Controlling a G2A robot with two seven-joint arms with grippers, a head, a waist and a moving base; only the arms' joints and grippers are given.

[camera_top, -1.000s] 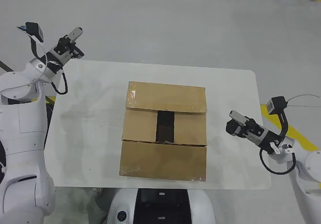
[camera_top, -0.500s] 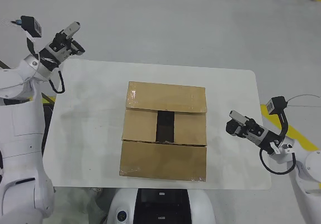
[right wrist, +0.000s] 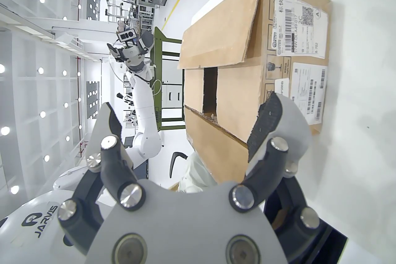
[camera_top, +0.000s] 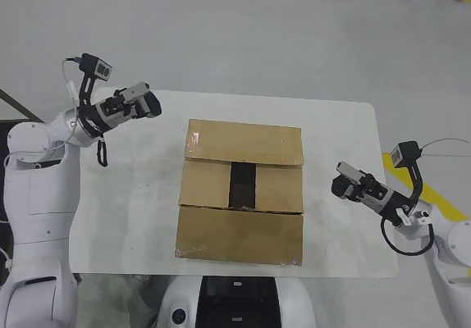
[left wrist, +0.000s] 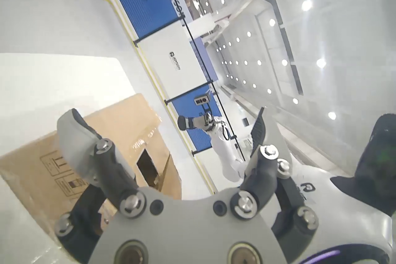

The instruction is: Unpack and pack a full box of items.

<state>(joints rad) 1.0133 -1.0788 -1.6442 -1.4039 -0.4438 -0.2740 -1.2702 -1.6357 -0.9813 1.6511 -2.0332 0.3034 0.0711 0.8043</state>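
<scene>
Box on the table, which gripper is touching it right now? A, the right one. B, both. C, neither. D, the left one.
C: the left gripper hangs off the far left corner of the box and the right gripper sits off its right side, both open and clear of the cardboard.

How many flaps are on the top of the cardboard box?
4: the far outer flap, the near outer flap, the left inner flap and the right inner flap, the last two beside the dark gap. None seems hidden.
</scene>
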